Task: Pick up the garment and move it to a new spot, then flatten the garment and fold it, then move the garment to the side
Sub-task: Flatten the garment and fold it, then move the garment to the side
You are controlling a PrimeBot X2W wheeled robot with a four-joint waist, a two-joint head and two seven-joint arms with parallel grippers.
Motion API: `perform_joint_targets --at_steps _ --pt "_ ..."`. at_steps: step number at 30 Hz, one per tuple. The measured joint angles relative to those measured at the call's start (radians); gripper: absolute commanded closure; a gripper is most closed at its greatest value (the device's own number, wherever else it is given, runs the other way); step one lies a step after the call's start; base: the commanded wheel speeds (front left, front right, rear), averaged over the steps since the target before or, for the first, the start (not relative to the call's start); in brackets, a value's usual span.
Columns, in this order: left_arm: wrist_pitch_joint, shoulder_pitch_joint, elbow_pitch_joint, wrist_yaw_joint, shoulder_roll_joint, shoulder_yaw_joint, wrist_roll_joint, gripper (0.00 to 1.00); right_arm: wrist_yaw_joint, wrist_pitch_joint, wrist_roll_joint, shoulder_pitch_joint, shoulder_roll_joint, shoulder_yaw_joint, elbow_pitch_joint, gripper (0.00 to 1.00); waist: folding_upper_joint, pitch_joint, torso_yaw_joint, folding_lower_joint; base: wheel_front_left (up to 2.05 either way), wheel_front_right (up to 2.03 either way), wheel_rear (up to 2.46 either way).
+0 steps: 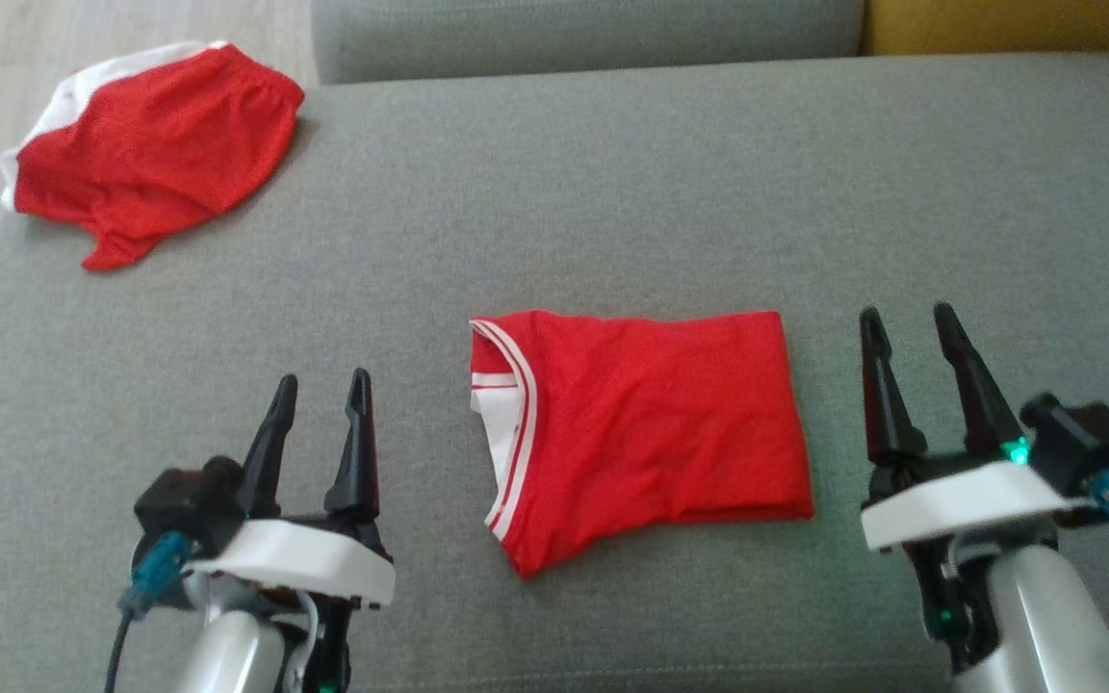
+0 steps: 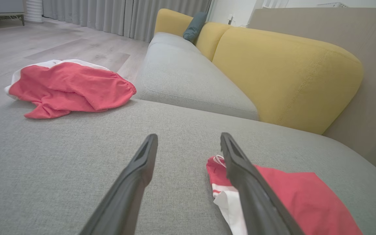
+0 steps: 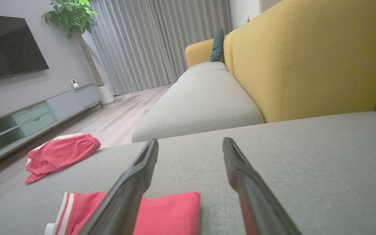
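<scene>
Grey sofa seat (image 1: 612, 192) carries the folded red T-shirt (image 1: 651, 423) mid-front, ready, I'd say, to go aside like the red shorts (image 1: 150, 154) at the far-left corner. Left tool (image 1: 323, 377) and right tool (image 1: 906, 311) flank it, wide open, empty.

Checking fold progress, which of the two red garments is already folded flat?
The red shirt with the white-striped trim, in the middle, is folded into a neat rectangle; the red shorts at the far left corner lie crumpled.
</scene>
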Motion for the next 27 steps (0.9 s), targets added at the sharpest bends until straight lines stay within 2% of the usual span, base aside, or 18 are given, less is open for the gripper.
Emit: perform_joint_targets --at_steps 5,10,27 --pt "0.0 0.042 0.004 -0.01 -0.013 0.008 0.022 0.0 0.0 -0.028 -0.053 0.059 0.004 -0.042 0.003 0.0 0.0 -0.037 0.0 0.0 0.0 0.0 0.0" --pt "0.0 0.06 0.013 -0.01 -0.015 0.014 0.027 0.0 0.0 -0.039 -0.06 0.072 0.006 -0.062 0.021 0.0 0.0 -0.048 0.002 0.0 0.0 0.0 0.0" --pt "0.0 0.063 0.023 -0.022 -0.025 0.044 0.055 0.0 0.0 -0.046 -0.065 0.071 0.006 -0.059 0.058 0.0 0.0 -0.049 0.008 0.0 0.0 0.0 0.0"
